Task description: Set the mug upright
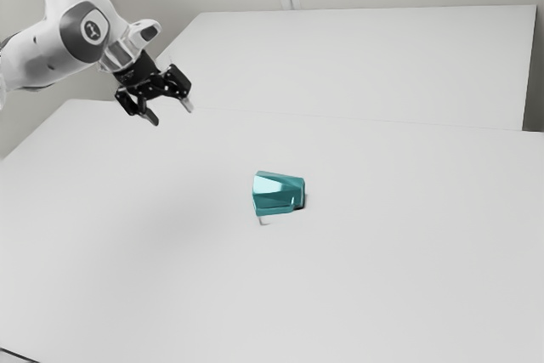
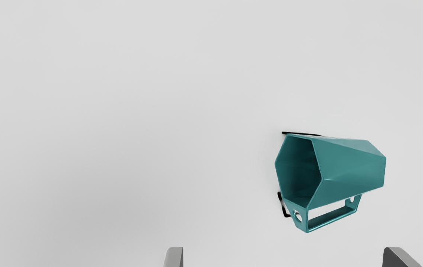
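The gripper (image 1: pixel 170 113), spread wide and empty, hangs well apart from the mug (image 1: pixel 279 193), which lies sideways, bare inside; the arm (image 1: pixel 51 44) wears an emblem (image 1: pixel 93 30).

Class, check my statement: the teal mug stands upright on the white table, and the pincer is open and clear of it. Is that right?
Not quite: the teal mug lies on its side, not upright, as the wrist view shows. It is on the white table, and the pincer is open and clear of it.
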